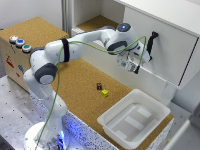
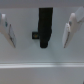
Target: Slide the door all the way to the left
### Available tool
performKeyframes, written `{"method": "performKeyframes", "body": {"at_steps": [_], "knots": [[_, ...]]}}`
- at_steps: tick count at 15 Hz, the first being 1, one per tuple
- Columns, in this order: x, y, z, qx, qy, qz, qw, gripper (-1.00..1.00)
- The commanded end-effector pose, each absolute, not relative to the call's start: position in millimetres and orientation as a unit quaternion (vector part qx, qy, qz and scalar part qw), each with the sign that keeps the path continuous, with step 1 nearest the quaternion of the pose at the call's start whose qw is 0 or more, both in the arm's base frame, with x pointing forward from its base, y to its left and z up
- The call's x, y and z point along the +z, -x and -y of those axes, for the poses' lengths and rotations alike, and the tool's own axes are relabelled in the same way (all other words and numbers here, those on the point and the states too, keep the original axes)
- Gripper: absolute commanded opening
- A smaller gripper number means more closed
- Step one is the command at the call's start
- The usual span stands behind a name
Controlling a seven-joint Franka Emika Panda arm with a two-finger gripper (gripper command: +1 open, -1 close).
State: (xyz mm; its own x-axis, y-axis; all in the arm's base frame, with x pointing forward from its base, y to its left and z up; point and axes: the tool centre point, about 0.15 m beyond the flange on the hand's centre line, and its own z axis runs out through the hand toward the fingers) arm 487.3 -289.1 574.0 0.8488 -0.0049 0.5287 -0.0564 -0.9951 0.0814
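One claw (image 2: pixel 40 30) is seen spread wide, its two fingers (image 2: pixel 7 30) apart on either side of the single black handle (image 2: pixel 45 27) of the one door (image 1: pixel 165 42), which lies directly ahead.

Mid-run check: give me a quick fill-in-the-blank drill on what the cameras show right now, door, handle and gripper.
1. The handle on the white door is colored ____.
2. In the wrist view, the handle sits ____ the two fingers of the gripper.
3. The gripper jaws are ____, not closed on the handle.
4. On the cork tabletop, the small yellow block lies beside an empty white ____.

Missing words: black; between; open; bin
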Motion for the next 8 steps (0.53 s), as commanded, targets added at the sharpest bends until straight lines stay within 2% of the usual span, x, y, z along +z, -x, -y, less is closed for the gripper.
{"method": "performKeyframes", "body": {"at_steps": [1,2,3,8], "knots": [[600,-530,318,0.214,-0.975,-0.020,-0.050,1.00],[600,-534,320,0.213,-0.976,-0.018,-0.047,1.00],[600,-538,322,0.212,-0.975,-0.018,-0.064,1.00],[597,-565,327,0.196,-0.978,-0.015,-0.068,1.00]]}}
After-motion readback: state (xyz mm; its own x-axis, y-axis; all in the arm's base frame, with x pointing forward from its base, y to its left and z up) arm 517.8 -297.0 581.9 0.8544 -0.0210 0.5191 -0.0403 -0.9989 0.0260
